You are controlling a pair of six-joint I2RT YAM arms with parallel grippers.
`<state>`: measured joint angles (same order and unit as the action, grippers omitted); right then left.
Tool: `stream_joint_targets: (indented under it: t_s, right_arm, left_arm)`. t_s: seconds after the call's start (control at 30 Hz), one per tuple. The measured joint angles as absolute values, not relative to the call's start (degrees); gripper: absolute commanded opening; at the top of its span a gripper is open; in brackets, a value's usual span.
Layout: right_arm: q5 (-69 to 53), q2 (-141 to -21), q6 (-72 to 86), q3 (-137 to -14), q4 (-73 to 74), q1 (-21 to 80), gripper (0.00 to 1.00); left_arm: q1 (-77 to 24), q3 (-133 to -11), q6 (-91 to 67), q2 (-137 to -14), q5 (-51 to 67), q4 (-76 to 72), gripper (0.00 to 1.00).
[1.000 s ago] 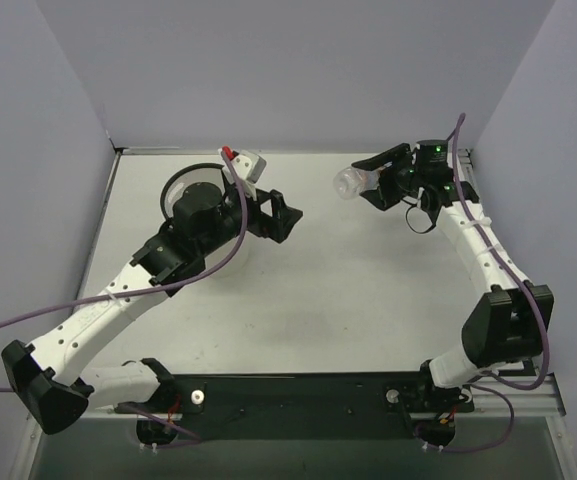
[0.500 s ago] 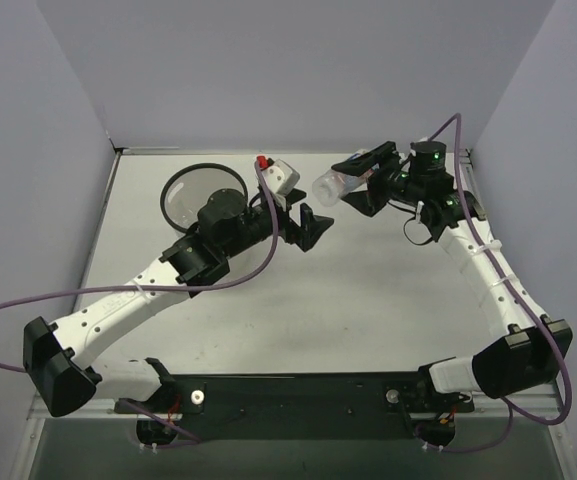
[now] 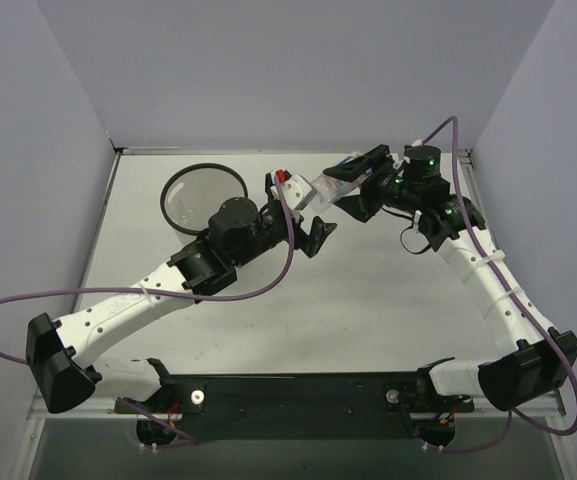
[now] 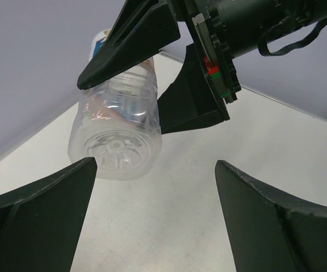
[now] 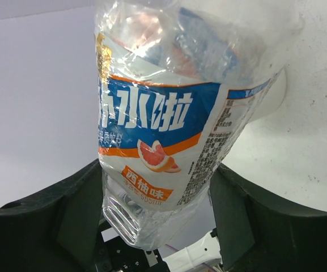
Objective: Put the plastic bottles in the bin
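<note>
Grippers and one plastic bottle (image 3: 320, 188) meet above the far middle of the table (image 3: 368, 300). The right gripper (image 3: 343, 187) is clamped on the bottle's body, one black finger on each side. It holds the bottle off the table, lying roughly level, with the base turned toward the left arm. In the right wrist view the right gripper (image 5: 157, 167) pinches the bottle (image 5: 163, 113) at its blue, white and orange label (image 5: 152, 124), printed with a grapefruit slice. The left gripper (image 3: 316, 222) is spread wide and grasps nothing. In the left wrist view its jaws (image 4: 156, 165) frame the clear ribbed base of the bottle (image 4: 118, 141), which lies just beyond the fingertips, toward the left one. The right gripper (image 4: 120, 107) shows there as two dark fingers over the bottle. The bin (image 3: 190, 192), black-rimmed, stands on the table to the left of the bottle, apart from it.
</note>
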<state>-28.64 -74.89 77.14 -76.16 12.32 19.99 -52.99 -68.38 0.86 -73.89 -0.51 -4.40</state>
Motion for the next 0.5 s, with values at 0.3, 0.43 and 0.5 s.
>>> stream_joint_targets:
  t_s: [0.3,0.43,0.5]
  right_arm:
    - [-26.3,-74.2,77.9,-76.2,12.9,21.3,0.16]
    - [-25.4,-74.1,78.2,-76.2,12.8,21.9,0.16]
    - [-25.1,-74.1,78.3,-76.2,12.8,22.1,0.16]
  left_arm:
    - [-54.1,-68.4,2.7,-73.9,-7.8,-5.0,0.97]
    - [-54.3,-68.4,2.8,-73.9,-8.9,-4.9,0.98]
    - [-54.3,-68.4,2.8,-73.9,-9.1,-4.9,0.97]
